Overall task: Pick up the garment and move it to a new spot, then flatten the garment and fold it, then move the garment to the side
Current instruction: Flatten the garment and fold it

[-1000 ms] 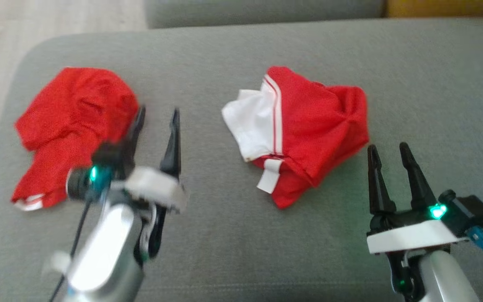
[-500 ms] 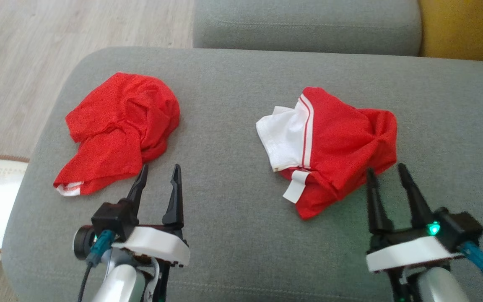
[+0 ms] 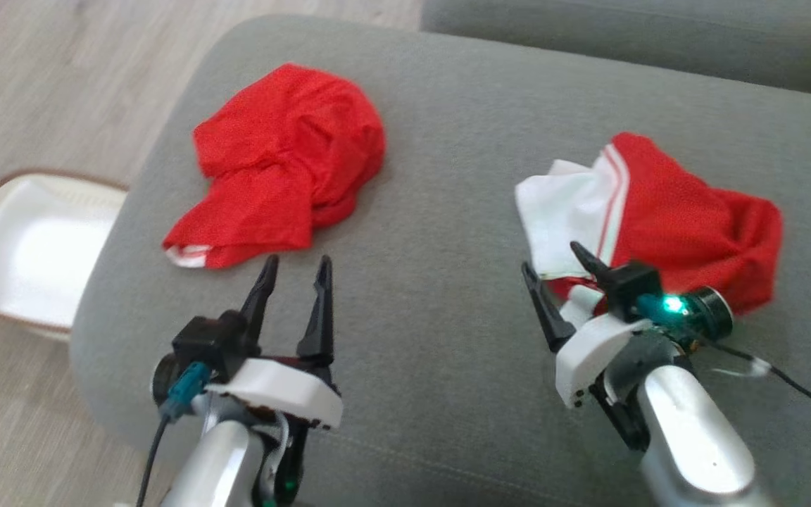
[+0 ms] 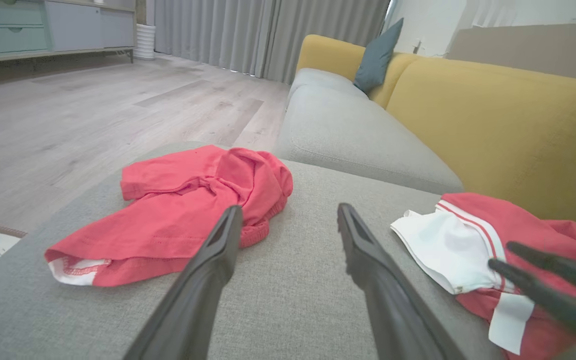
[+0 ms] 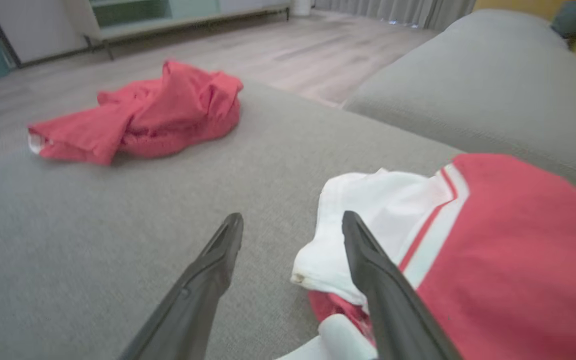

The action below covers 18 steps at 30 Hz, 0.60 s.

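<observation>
the wide-open, empty right gripper (image 3: 550, 258) is at the soft, light, floppy garment (image 3: 694, 218); pinch the white edge (image 5: 398, 205) right in front of it.

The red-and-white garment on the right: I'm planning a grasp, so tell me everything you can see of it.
The red-and-white garment is a crumpled heap of thin, mesh-like fabric, mostly red, with a white panel edged by stripes on its left and a small white tab at the near edge. It lies on the grey cushion, apart from the other red garment. The open right gripper is at its white corner; contact cannot be told.
</observation>
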Motion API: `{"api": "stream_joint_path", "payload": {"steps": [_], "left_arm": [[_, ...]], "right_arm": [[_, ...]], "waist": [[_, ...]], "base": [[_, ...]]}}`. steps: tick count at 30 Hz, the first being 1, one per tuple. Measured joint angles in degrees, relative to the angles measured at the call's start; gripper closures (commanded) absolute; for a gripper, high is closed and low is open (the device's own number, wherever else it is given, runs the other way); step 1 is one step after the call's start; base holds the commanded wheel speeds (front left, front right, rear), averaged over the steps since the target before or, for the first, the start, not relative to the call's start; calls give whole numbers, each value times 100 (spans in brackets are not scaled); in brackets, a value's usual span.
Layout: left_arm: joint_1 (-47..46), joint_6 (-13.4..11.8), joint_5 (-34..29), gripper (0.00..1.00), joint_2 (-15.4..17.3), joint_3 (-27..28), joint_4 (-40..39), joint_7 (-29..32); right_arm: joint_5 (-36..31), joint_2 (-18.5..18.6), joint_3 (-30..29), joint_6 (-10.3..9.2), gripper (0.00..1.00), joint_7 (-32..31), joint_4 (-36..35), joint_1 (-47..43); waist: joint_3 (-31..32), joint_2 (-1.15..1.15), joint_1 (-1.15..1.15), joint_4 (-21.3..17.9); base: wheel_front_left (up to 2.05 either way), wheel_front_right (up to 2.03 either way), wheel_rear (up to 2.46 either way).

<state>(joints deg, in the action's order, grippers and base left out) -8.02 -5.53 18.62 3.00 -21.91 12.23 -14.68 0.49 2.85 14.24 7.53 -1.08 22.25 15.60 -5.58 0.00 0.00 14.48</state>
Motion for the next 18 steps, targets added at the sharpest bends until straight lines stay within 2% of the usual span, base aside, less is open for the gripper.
{"api": "stream_joint_path", "payload": {"steps": [5, 7, 11, 16, 18], "left_arm": [[-170, -138, 245, 0, -19, -236, -91, 0], [-197, -201, 292, 0, -22, -332, -102, 0], [-197, -244, 333, 0, -23, -335, -103, 0], [-211, -305, 336, 0, -24, -360, -123, 0], [-229, -305, 375, 0, -24, -388, -142, 0]], "right_arm": [[-801, -1, -48, 0, 0, -514, 694, 301], [-1234, 1, -268, 0, 0, -661, 955, 459], [-1577, 5, -567, 0, 0, -702, 1118, 531], [-1744, 3, -654, 0, 0, -717, 1304, 564], [-1777, 3, -693, 0, 100, -756, 1366, 645]], "waist": [[-199, 0, 0, 357], [-313, 0, 0, 507], [-416, 0, 0, 609], [-475, 0, 0, 611], [-490, 0, 0, 603]], "base": [[0, 0, 0], [0, 0, 0], [0, 0, 0], [0, 0, 0], [0, 0, 0]]}}
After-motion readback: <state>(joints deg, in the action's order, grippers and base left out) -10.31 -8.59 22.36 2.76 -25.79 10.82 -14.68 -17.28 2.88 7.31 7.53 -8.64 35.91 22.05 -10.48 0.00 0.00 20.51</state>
